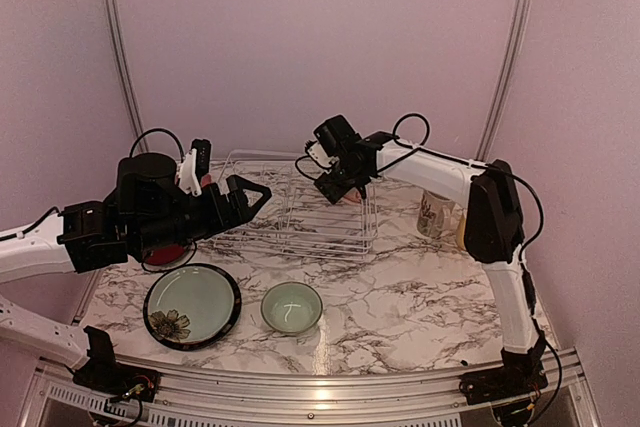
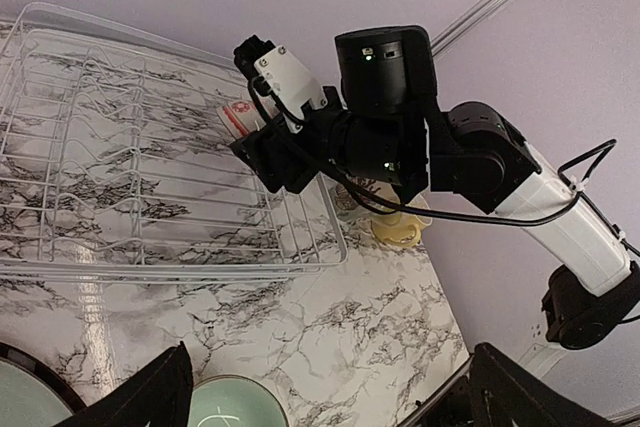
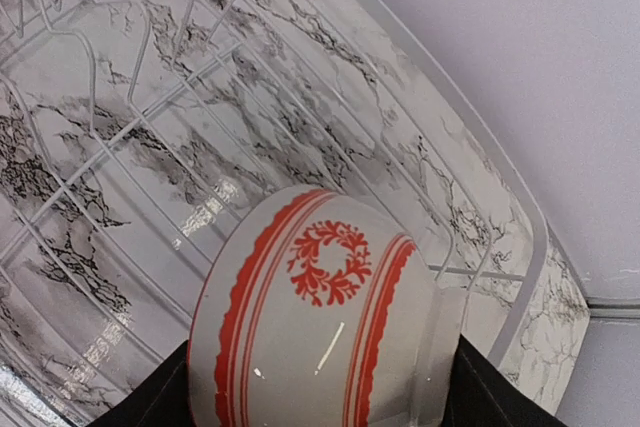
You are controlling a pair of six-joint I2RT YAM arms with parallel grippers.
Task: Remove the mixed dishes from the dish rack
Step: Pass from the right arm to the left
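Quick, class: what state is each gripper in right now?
Left gripper: open, holding nothing.
Right gripper: fingers closed on the red-and-white patterned ceramic bowl.

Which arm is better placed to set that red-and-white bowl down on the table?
The right. Its gripper holds the bowl over the rack; the left gripper is open and empty, off to the rack's left side.

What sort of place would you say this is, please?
Likely a robot test booth mocked up as a kitchen counter: a marble-look table, a wire dish rack, a plate and a patterned bowl, all enclosed by plain lilac walls.
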